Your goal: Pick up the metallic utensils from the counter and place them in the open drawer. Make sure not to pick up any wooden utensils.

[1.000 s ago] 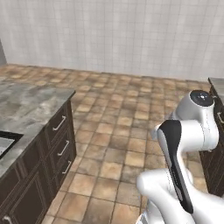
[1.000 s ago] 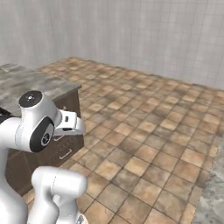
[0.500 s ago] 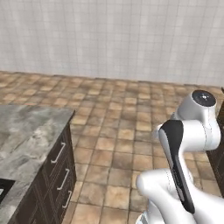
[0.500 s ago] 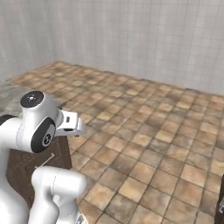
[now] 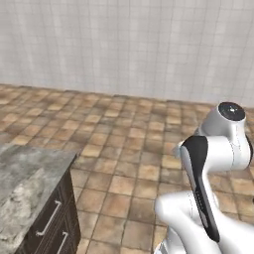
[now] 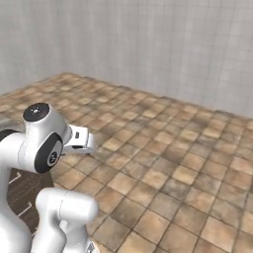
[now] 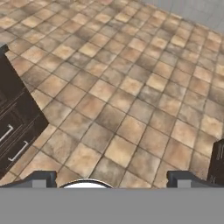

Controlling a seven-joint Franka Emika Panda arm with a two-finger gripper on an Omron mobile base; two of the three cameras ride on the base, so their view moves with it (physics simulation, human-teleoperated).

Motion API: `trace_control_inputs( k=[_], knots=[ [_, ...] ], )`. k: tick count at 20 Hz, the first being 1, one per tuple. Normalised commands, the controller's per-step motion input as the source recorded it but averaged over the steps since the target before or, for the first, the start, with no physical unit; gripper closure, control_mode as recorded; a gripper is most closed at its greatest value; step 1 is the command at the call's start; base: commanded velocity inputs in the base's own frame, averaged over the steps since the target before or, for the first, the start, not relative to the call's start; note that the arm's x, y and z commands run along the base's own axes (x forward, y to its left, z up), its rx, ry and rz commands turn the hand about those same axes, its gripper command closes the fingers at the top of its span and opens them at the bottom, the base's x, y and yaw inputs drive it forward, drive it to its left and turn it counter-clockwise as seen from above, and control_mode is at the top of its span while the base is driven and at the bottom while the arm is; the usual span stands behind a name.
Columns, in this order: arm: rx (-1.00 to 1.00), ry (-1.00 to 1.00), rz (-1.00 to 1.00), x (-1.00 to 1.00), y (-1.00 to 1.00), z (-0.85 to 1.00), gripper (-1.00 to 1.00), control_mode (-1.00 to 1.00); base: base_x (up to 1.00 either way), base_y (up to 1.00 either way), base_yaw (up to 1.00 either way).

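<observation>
Brown tiled floor [image 7: 131, 87] fills our forward sight, our fingers [image 7: 111, 179] spread wide and empty, only a corner of the grey veined stone worktop [image 5: 25, 188] visible, so we risk missing the unseen metallic utensils or bumping the dark drawer fronts [image 7: 15, 127].

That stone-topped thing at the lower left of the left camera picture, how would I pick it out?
Start from the tiled floor that runs to the pale wall, then look to the lower left corner. There stands the counter, a grey-beige veined stone slab on a dark brown base. Its drawer fronts with slim silver bar handles set it apart from the white robot arm to its right.
</observation>
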Motion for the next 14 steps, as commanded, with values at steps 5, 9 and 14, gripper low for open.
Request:
trace_control_inputs(
  k=[5, 9, 14],
  knots=[
    [0.00, 0.00, 0.00, 0.00, 0.00, 0.00, -1.00, 1.00, 1.00, -0.01, 0.65],
    [0.00, 0.00, 0.00, 0.00, 0.00, 0.00, -1.00, 1.00, 1.00, 0.00, 0.60],
    [0.00, 0.00, 0.00, 0.00, 0.00, 0.00, -1.00, 1.00, 1.00, -0.11, 0.59]
  ],
)
